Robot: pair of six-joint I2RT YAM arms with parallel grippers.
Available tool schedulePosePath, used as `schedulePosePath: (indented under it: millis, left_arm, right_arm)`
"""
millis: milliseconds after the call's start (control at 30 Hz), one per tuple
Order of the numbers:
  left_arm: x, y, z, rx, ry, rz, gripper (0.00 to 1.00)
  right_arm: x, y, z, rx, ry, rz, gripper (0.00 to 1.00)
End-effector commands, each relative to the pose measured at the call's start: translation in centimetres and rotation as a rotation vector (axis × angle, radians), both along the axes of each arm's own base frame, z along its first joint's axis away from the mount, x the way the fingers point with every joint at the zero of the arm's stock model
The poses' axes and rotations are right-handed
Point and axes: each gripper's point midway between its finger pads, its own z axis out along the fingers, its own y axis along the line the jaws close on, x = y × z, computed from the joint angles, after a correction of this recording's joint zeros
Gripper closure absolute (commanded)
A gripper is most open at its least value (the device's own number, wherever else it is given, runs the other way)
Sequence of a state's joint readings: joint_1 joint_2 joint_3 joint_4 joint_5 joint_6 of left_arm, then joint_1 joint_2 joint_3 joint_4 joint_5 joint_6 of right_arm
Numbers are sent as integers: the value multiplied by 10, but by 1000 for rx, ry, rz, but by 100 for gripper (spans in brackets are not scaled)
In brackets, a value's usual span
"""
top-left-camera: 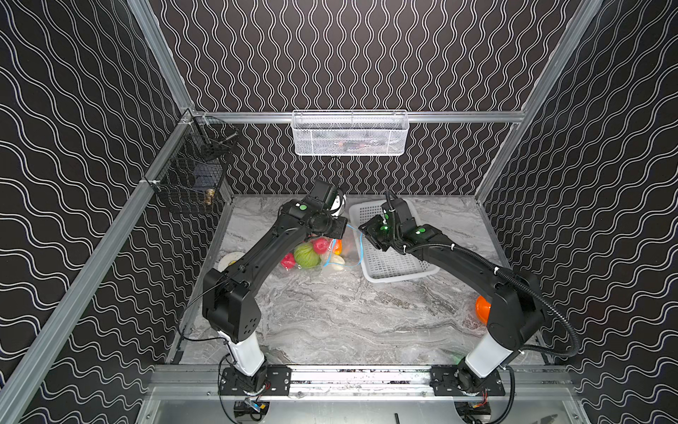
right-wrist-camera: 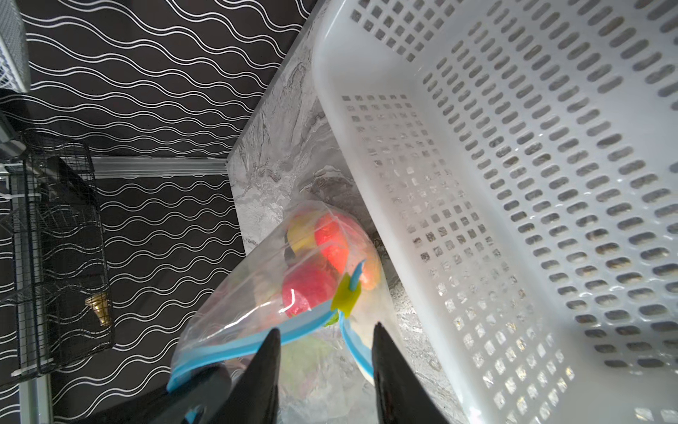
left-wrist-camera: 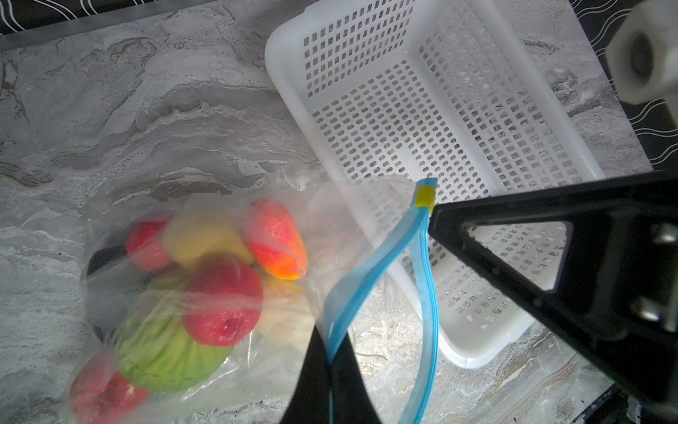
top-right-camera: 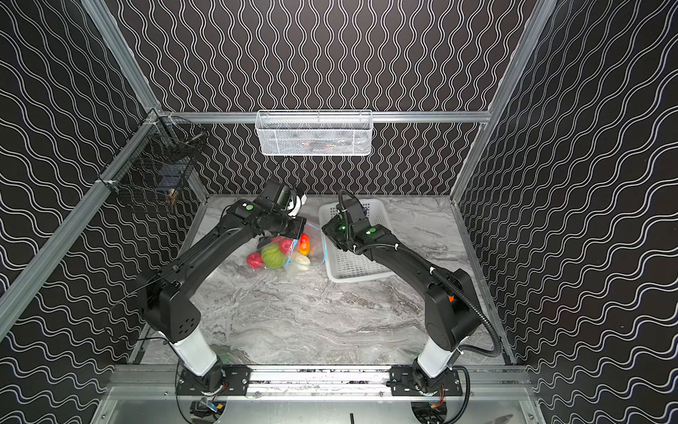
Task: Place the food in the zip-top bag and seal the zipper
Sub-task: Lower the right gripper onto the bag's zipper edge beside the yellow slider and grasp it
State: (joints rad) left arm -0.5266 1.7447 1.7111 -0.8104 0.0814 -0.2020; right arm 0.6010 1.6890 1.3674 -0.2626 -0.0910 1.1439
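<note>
We log the left gripper [left-wrist-camera: 330, 348] clamped on the zipper [left-wrist-camera: 370, 264] strip, mouth end lifted. The right gripper [right-wrist-camera: 326, 334] is part-open and empty. The slider tab [right-wrist-camera: 346, 293] sits just beyond its tips, the strip running from there toward the left gripper. The right arm is nearer, we judge. The zip-top bag [left-wrist-camera: 234, 205], food [left-wrist-camera: 220, 304] inside, lies beside the basket [left-wrist-camera: 477, 110]; both arms reach inward, facing.

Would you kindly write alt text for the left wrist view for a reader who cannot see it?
The left gripper pinches the blue zipper of a clear, unsealed zip-top bag holding toy food; its yellow slider sits beside a right gripper finger, with a white basket behind.
</note>
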Motion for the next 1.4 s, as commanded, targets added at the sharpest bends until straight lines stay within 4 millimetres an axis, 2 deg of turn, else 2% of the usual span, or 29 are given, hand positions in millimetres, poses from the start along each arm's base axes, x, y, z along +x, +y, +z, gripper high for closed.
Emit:
schedulePosePath:
  millis: [0,133,433,533,1033,1200,1367]
  left_arm:
    - [1,-3,4,4,-16,-12,100]
    - [0,-3,5,11,-25,-16,100]
    - [-2,-4,8,8,-30,-23,100]
    - [-2,-4,8,5,-32,-23,100]
    - [-4,-3,11,5,-39,-22,100]
    - [-3,-2,11,8,-42,-20,100]
    - [-4,-2,12,5,-41,-21,100]
  right_arm:
    - [4,0,2,10,0,-22,58]
    - [8,0,-1,-1,0,-29,58]
    - [19,6,2,-4,-24,-16,79]
    - [21,6,3,-12,-28,-21,81]
    - [25,0,1,-50,-33,-35,74]
    - [23,1,-2,-48,-24,-31,63]
    - [21,-1,-4,-33,-26,-39,63]
